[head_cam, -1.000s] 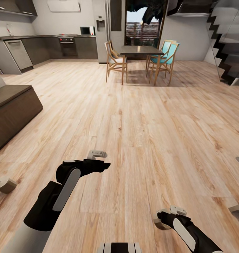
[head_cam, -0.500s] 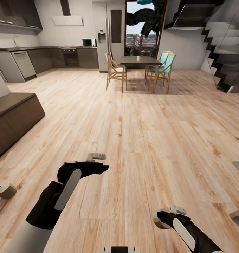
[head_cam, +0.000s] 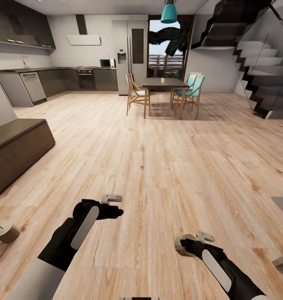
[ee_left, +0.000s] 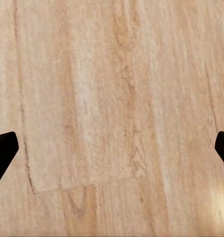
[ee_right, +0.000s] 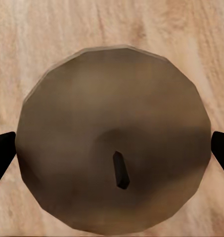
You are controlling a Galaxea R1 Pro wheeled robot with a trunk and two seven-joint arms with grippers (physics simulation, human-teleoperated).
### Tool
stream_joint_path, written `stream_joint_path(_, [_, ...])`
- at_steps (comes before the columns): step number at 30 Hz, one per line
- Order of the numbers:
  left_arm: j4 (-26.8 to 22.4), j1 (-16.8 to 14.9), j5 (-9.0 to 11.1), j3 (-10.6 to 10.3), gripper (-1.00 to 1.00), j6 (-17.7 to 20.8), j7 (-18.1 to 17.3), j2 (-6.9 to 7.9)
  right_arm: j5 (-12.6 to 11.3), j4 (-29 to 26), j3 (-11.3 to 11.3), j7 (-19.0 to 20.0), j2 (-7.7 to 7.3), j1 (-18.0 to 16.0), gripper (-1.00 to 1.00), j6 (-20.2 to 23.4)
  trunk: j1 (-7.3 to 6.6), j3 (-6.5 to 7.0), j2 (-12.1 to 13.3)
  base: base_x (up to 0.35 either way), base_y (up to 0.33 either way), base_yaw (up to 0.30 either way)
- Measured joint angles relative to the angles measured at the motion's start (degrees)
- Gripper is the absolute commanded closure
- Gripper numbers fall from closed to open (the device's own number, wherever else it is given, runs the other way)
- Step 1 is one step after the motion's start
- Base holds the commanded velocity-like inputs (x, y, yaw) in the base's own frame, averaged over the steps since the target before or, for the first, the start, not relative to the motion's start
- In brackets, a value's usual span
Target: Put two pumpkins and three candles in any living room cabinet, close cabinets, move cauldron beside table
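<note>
Here's the robot out on the open wood plank floor (head_cam: 166, 158), looking across toward the kitchen end. The left hand (head_cam: 111, 199) hangs low over bare boards, and through its wrist camera the two dark fingertips (ee_left: 3, 150) sit far apart at the edges with nothing between them but floor: wide open, holding nothing. Over on the other side, the right hand (head_cam: 195, 241) is carrying a candle (ee_right: 114, 136), and the right wrist camera looks straight down on its tan round top with the little dark wick (ee_right: 120, 170) sticking up; the fingertips (ee_right: 2, 148) press in at either side of it, so it is clamped on that stub. In the head view the same candle peeks out pale at the front of that hand, held above the boards. A second candle (head_cam: 5, 232) stands upright on the floor at the far left, well apart from the left arm. Beyond it runs the end of the long dark cabinet (head_cam: 16, 150), its fronts shut as far as can be seen. Far ahead stand a dark dining table (head_cam: 164, 83) with wooden chairs (head_cam: 137, 89), the grey kitchen units (head_cam: 54, 81), a teal pendant lamp (head_cam: 169, 12), and a black staircase (head_cam: 258, 62) to the right.
</note>
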Motion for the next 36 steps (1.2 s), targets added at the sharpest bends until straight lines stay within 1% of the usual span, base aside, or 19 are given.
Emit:
stream_joint_path(3, [0.16, 0.0, 0.0, -0.05, -1.0, 0.0, -0.03, -0.02, 0.03, -1.87, -0.1, -0.14, -0.11, 0.04, 1.0, 1.74, -0.08, 0.67, 0.04, 0.0, 0.0, 0.0])
stream_joint_path(5, [0.24, 0.0, -0.04, -0.07, -1.0, 0.0, -0.06, -0.03, 0.06, -3.02, -0.29, -1.05, -0.16, 0.06, 1.0, 3.2, -0.13, 1.11, 0.07, 0.0, 0.0, 0.0])
stream_joint_path(8, [0.3, 0.0, -0.07, -0.08, -1.0, 0.0, -0.09, 0.0, 0.02, -5.2, -0.39, -3.58, -0.07, 0.06, 1.0, 4.99, -0.21, 1.78, 0.11, 0.0, 0.0, 0.0])
stream_joint_path(10, [0.32, 0.0, -0.08, -0.09, -1.0, 0.0, -0.1, 0.03, -0.03, -8.45, -0.33, -6.33, 0.08, 0.09, 1.0, 6.72, -0.26, 2.22, 0.13, 0.0, 0.0, 0.0])
stream_joint_path(12, [0.32, 0.0, -0.08, -0.09, -1.0, 0.0, -0.1, 0.04, -0.07, -10.16, -0.37, -7.93, 0.15, 0.12, 1.0, 7.98, -0.31, 2.66, 0.16, 0.0, 0.0, 0.0])
stream_joint_path(13, [0.33, 0.0, -0.08, -0.09, -1.0, 0.0, -0.1, 0.03, -0.04, -11.69, -0.39, -9.44, 0.19, 0.13, 1.0, 9.15, -0.34, 2.89, 0.17, 0.0, 0.0, 0.0])
stream_joint_path(15, [0.36, 0.0, -0.09, -0.08, -1.0, 0.0, -0.11, 0.04, -0.3, -14.2, -0.4, -11.24, 0.14, 0.16, 1.0, 10.37, -0.39, 3.33, 0.2, 0.0, 0.0, 0.0])
stream_joint_path(16, [0.4, 0.0, -0.09, -0.05, -1.0, 0.0, -0.11, 0.04, -0.37, -15.59, -0.48, -11.98, 0.07, 0.19, 1.0, 10.88, -0.42, 3.55, 0.21, 0.0, 0.0, 0.0])
stream_joint_path(19, [1.02, -0.04, -0.1, -0.02, -1.0, 0.0, -0.07, 0.05, -0.71, -17.03, -0.6, -12.78, -0.11, 0.36, 1.0, 11.52, -0.49, 4.21, 0.26, 0.0, 0.0, 0.0])
stream_joint_path(22, [3.97, -0.46, -0.04, 0.02, -1.0, 0.01, -0.04, 0.05, -0.87, -17.59, -0.64, -13.1, -0.19, 0.51, 1.0, 11.73, -0.57, 4.88, 0.3, 0.0, 0.0, 0.0])
stream_joint_path(24, [8.85, -1.52, 0.11, 0.08, -1.0, 0.01, -0.02, 0.05, -0.9, -17.81, -0.66, -13.24, -0.2, 0.57, 1.0, 11.85, -0.62, 5.32, 0.33, 0.0, 0.0, 0.0])
stream_joint_path(25, [10.07, -1.92, 0.16, 0.11, -1.0, 0.01, -0.02, 0.05, -0.89, -17.84, -0.67, -13.26, -0.21, 0.58, 1.0, 11.86, -0.65, 5.54, 0.35, 0.0, 0.0, 0.0])
stream_joint_path(26, [11.2, -2.33, 0.15, 0.13, -1.0, 0.01, 0.0, 0.05, -0.88, -17.87, -0.67, -13.27, -0.21, 0.59, 1.0, 11.88, -0.86, 5.72, 0.74, 0.0, 0.0, 0.0])
stream_joint_path(27, [13.22, -3.03, 0.11, 0.17, -1.0, -0.6, 0.0, 0.08, -0.87, -17.9, -0.64, -13.31, -0.22, 0.6, 1.0, 11.9, -1.08, 5.9, 1.14, 0.0, 0.0, 0.0])
stream_joint_path(30, [17.28, -4.54, 0.18, 0.22, -1.0, -2.37, 0.02, 0.16, -0.8, -17.95, -0.66, -13.37, -0.24, 0.61, 1.0, 11.92, -1.74, 6.44, 2.35, 0.0, 0.0, 0.0])
stream_joint_path(32, [19.22, -5.3, 0.27, 0.26, -1.0, -2.88, 0.02, 0.19, -0.82, -17.96, -0.67, -13.34, -0.24, 0.61, 1.0, 11.87, -2.18, 6.8, 3.15, 0.0, 0.0, 0.0])
stream_joint_path(36, [21.0, -5.82, 0.4, 0.26, -1.0, -3.78, 0.02, 0.21, -0.84, -17.96, -0.67, -13.36, -0.23, 0.62, 1.0, 11.83, -2.18, 6.8, 3.16, 0.0, 0.0, 0.0])
